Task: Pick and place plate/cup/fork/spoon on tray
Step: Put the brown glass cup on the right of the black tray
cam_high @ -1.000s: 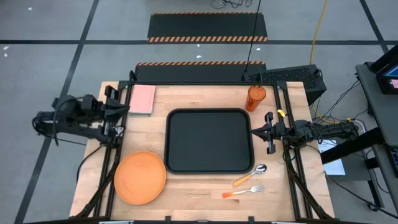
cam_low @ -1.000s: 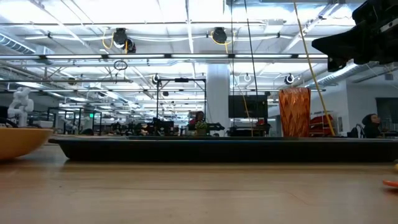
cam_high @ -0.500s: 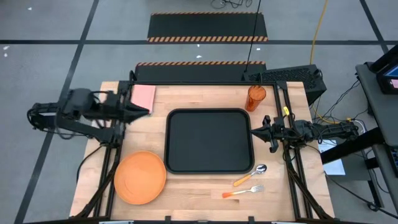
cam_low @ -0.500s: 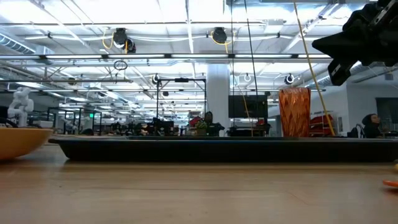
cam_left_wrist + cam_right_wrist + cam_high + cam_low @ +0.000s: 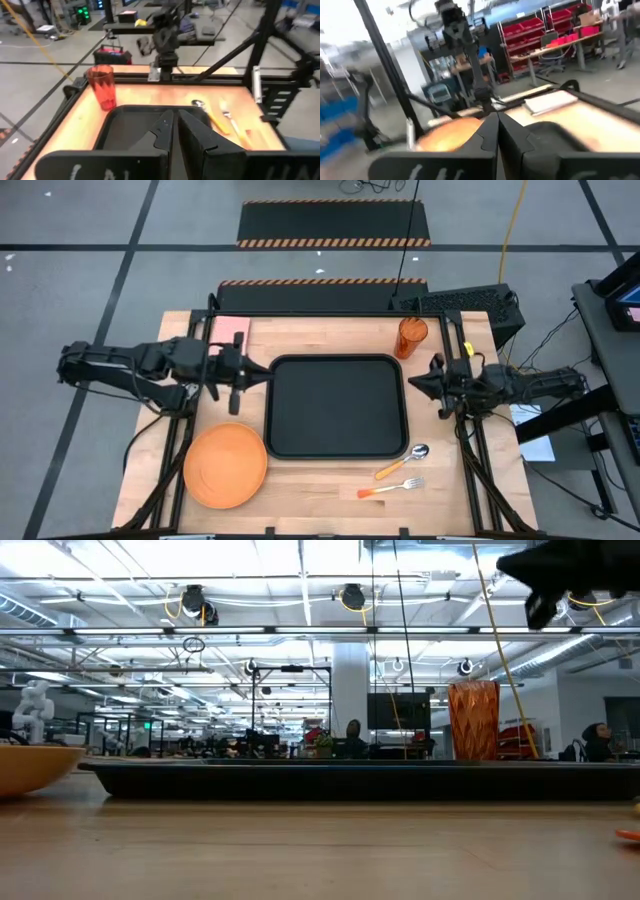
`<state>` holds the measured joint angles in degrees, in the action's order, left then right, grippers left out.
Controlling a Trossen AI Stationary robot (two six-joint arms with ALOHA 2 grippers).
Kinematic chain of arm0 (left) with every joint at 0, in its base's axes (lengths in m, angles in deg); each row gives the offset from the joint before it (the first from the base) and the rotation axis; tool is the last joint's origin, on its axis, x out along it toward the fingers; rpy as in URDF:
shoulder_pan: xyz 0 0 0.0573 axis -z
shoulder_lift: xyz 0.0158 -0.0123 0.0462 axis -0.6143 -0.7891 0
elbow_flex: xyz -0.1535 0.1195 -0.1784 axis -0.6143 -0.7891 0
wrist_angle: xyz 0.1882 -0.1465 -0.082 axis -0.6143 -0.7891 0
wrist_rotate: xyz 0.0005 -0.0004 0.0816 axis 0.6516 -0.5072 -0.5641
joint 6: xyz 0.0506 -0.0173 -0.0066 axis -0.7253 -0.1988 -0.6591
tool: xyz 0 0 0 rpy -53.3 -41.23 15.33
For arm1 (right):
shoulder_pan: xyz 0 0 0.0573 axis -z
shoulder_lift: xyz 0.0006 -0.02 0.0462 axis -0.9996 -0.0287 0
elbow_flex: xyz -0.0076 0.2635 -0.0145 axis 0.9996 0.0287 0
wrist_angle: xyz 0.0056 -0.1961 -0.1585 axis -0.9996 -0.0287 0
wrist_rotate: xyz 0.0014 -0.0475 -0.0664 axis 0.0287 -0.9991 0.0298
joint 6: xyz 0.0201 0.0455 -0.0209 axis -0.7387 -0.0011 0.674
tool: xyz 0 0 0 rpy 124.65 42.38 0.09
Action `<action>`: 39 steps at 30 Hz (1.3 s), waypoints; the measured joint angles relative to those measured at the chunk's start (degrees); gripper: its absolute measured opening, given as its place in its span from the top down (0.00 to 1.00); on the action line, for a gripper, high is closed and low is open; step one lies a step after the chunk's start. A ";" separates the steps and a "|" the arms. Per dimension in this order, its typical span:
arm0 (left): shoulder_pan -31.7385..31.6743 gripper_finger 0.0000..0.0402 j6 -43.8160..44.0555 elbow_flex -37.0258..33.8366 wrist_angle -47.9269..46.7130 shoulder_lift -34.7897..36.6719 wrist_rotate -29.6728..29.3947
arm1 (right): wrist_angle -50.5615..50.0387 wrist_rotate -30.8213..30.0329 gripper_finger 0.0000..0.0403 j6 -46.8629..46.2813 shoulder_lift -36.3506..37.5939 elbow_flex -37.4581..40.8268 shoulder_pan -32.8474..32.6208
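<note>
Tray: one black tray point(image 5: 336, 407) lay in the middle of the desk point(image 5: 330, 490), nothing on it.
Plate: one orange plate point(image 5: 225, 465) sat on the desk off the tray's near-left corner — in the low view only its rim edge showed, cut off at the frame's side.
Cup: one orange cup point(image 5: 411, 336) stood upright just beyond the tray's far-right corner.
Fork: one fork point(image 5: 391, 488) lay near the desk's front edge, right of the plate.
Spoon: one spoon point(image 5: 404, 461) lay just beside the fork, by the tray's near-right corner.
Left pincer: the left pincer point(image 5: 240, 375) hung at the tray's left edge, fingers together, holding nothing.
Right pincer: the right pincer point(image 5: 425, 383) hovered just right of the tray, fingers together — empty.
Pad: one pink pad point(image 5: 234, 327) at the far-left corner was partly hidden by the left arm.
</note>
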<state>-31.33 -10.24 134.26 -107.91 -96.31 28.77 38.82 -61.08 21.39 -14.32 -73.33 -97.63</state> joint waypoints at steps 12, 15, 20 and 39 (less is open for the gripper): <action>0.01 0.92 0.41 -0.02 0.35 -3.14 -0.87 | -23.47 -17.30 1.00 8.96 -22.94 -33.19 0.09; 0.00 0.92 0.55 0.00 0.46 -3.50 -0.92 | -32.63 -23.42 1.00 8.67 -28.96 -40.92 0.30; 0.00 0.92 -0.15 0.00 0.80 -4.58 -1.67 | -45.03 -27.10 0.94 9.01 -38.03 -50.60 2.89; -0.11 0.92 -3.16 0.00 1.31 -7.09 -2.91 | -65.24 -4.60 0.51 27.19 -56.20 -55.63 32.10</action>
<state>-31.44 -13.40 134.26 -106.60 -103.40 25.86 -26.42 -65.68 48.59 -70.52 -128.95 -65.53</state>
